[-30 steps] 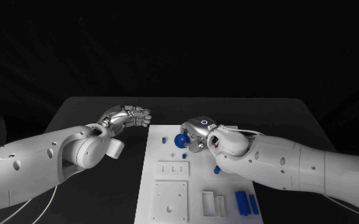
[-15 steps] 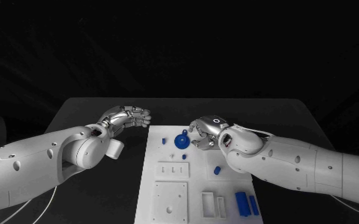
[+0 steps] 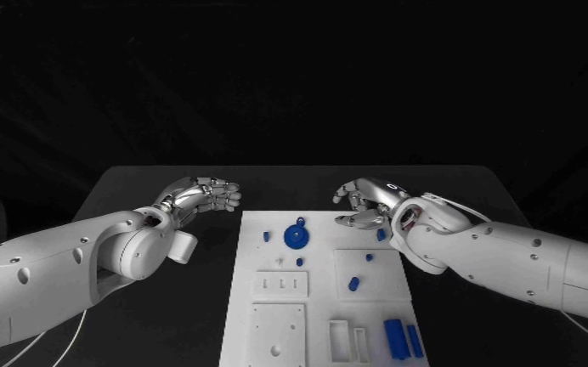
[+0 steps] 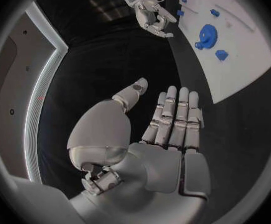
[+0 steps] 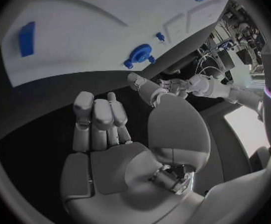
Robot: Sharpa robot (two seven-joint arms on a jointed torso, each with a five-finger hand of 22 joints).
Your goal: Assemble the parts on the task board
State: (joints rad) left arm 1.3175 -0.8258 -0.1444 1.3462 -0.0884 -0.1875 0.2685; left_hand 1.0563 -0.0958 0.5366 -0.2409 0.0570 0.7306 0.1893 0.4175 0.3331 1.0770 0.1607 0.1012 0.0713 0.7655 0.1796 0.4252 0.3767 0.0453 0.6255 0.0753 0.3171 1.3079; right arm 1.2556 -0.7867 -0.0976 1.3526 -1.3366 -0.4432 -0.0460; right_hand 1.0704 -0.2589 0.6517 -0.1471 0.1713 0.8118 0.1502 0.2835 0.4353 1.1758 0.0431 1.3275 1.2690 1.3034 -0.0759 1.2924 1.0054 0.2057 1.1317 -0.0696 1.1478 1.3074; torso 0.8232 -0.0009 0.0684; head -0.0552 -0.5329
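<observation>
A black table (image 3: 147,182) sits under a dark backdrop, with the white task board (image 3: 321,299) lying lengthwise down its middle. The left hand (image 3: 204,194) hovers over bare table just off the board's far left corner; its fingers are curled loosely inward and hold nothing, and the left wrist view shows them side by side, the thumb apart, the palm bare. The right hand (image 3: 366,200) hangs at the board's far right corner, fingers bent but spread, nothing between them. On the board, a round blue gear (image 3: 296,235) sits near the far end with a small blue part (image 3: 268,235) just beside it. 2 long blue bars (image 3: 404,336) lie side by side at the near right corner. A small blue peg (image 3: 354,283) lies mid-board.
</observation>
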